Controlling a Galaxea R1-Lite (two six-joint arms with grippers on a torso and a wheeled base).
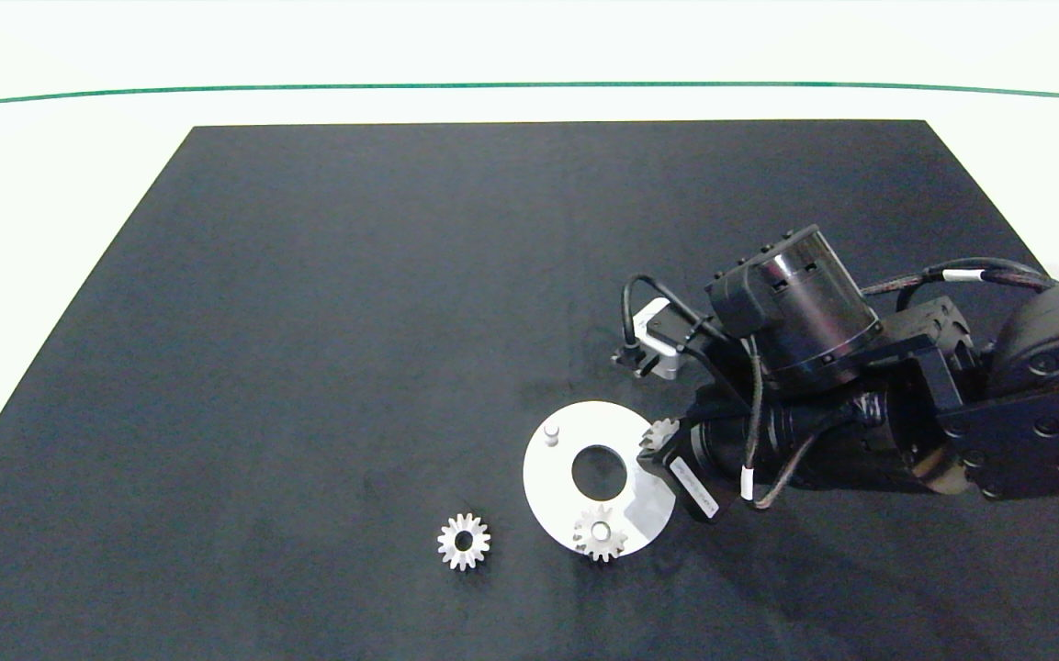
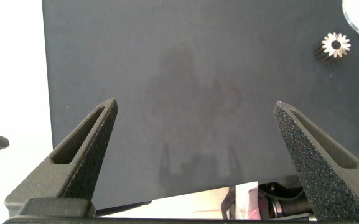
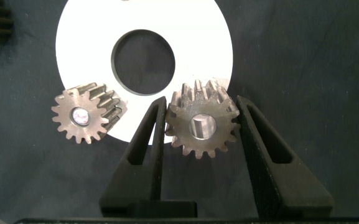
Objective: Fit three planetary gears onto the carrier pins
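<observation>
Right gripper [image 3: 201,124] is down at the white disc's [image 1: 555,477] right edge, jaws clenched on a planetary gear [image 3: 202,123] by opposite sides of its toothed rim. That keeps the bore clear and facing down, w/ a carrier pin showing inside the hole, so this looks like the seating step for gear no. 2; can't tell if it's fully down yet.

Count: 3 gears total. One seated gear [image 1: 600,532] sits on the pin at the disc's near edge, pin tip visible in its centre. One in the jaws. One loose gear [image 1: 463,541] lies flat on the dark mat [image 1: 309,321], just left of the disc, not touching it.

Pins: 3 by my reckoning. 2 are inside gears; 1 bare pin [image 1: 551,431] stands at the disc's upper left, prob. the target for the loose gear.

Left gripper [image 2: 195,155] hangs over empty mat w/ jaws released, wide apart, holding nothing. It's idle, out of the head view.
</observation>
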